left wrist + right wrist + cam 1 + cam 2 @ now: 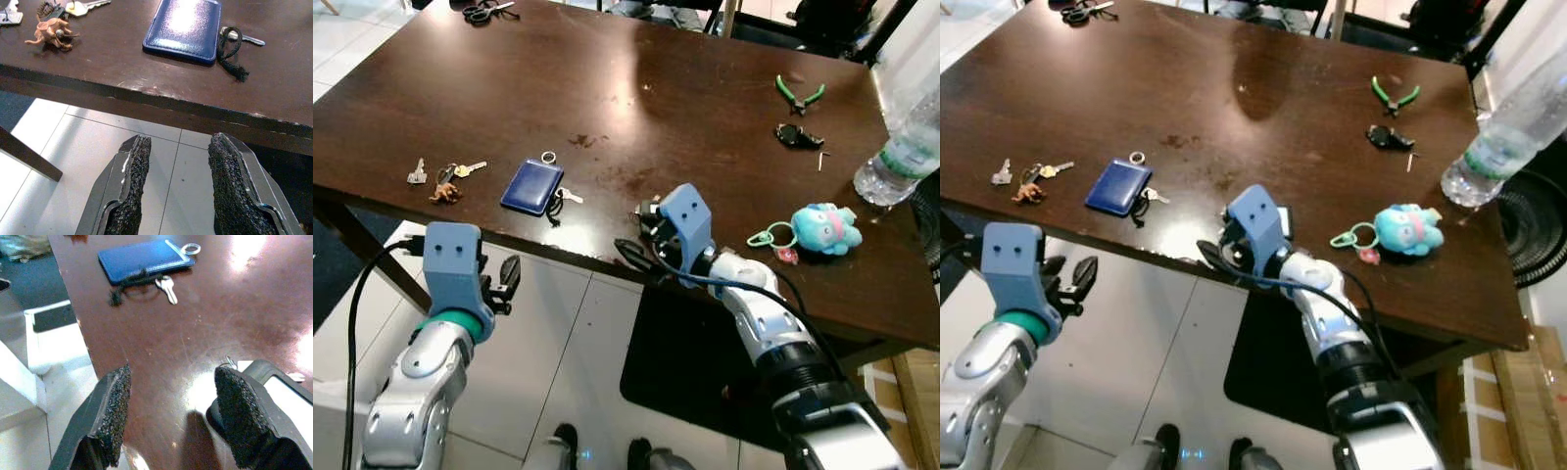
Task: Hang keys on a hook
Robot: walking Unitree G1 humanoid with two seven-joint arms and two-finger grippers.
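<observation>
Blue key wallet (532, 186) on dark bench (636, 108).
Right end effector (168, 418) spread at bench edge, possibly touching a black object (274, 396); left end effector (176, 186) spread, below.

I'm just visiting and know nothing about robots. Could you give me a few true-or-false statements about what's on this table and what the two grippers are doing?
1. A blue card holder lies on the table with a key beside it. True.
2. The left gripper is holding the keys. False: it is open, off the table's near edge, above the floor.
3. Green-handled pliers lie on the far right part of the table. True.
4. The plush toy is red. False: it is light blue.
5. The right gripper is at the table's near edge, open. True.
</observation>
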